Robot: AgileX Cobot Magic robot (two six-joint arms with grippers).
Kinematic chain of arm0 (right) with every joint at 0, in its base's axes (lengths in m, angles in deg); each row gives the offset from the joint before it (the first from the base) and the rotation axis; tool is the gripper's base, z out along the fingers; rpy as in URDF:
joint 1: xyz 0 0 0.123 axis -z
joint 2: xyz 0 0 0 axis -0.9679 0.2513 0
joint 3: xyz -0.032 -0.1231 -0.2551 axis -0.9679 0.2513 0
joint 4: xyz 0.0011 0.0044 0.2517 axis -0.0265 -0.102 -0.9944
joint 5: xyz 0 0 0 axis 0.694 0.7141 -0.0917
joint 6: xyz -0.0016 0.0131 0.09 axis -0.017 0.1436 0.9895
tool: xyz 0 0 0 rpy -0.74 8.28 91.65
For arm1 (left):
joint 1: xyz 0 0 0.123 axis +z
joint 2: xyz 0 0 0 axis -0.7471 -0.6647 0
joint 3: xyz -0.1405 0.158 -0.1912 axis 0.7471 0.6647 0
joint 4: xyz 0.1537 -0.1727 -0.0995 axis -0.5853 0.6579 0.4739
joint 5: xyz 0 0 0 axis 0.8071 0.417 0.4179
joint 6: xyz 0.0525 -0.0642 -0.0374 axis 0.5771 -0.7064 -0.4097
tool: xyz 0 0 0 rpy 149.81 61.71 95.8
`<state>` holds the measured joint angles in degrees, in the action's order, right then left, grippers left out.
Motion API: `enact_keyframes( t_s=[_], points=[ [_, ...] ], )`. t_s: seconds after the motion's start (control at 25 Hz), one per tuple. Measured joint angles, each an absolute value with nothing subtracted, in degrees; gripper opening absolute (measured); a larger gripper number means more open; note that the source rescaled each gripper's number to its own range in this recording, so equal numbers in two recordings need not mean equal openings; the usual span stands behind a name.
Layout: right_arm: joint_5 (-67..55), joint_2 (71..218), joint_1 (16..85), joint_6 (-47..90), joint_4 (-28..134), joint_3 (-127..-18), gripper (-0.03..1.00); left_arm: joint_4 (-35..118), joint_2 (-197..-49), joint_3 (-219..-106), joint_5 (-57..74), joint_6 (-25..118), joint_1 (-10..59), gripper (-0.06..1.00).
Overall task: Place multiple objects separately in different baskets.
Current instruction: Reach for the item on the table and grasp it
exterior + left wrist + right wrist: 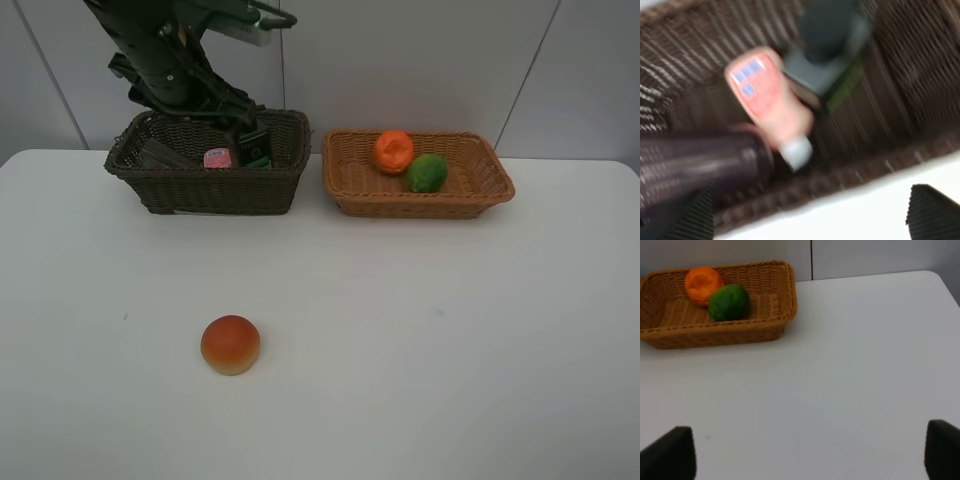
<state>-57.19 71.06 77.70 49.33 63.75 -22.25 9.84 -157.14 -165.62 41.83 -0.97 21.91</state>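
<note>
The dark brown basket (205,190) stands at the back left. It holds the pink tube (218,158) (770,100), the mauve cup (700,160) lying on its side, and the dark grey bottle (825,45). My left gripper (248,135) (812,220) hangs over this basket, open and empty. The light tan basket (420,200) (670,335) holds the orange (393,150) (704,284) and the green lime (427,173) (729,302). The peach (230,344) lies on the table in front. My right gripper (805,455) is open and empty over the table.
The white table (450,340) carries both baskets side by side along its back edge, against a grey wall. The left arm (165,60) leans in from the upper left. The right arm is out of the exterior view.
</note>
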Motion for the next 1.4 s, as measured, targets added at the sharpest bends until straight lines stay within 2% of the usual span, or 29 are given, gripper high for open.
enact_keyframes(
  t_s=[0.32, 0.52, 0.92, 1.4],
  points=[
    [-57.2, 71.1, 77.7, 49.3, 63.7, -22.2, 0.98, 15.9, -157.0, -165.6, 55.5, 23.3, 14.7, 1.00],
    [-57.2, 71.1, 77.7, 49.3, 63.7, -22.2, 0.98, 17.8, -156.7, -161.9, 57.4, 32.3, 11.1, 1.00],
    [-57.2, 71.1, 77.7, 49.3, 63.7, -22.2, 0.98, 18.6, -156.6, -149.6, 51.7, 35.0, 5.3, 1.00],
    [-57.2, 71.1, 77.7, 49.3, 63.7, -22.2, 0.98, 21.0, -156.6, -141.3, 47.5, 35.7, 3.0, 1.00]
  ],
)
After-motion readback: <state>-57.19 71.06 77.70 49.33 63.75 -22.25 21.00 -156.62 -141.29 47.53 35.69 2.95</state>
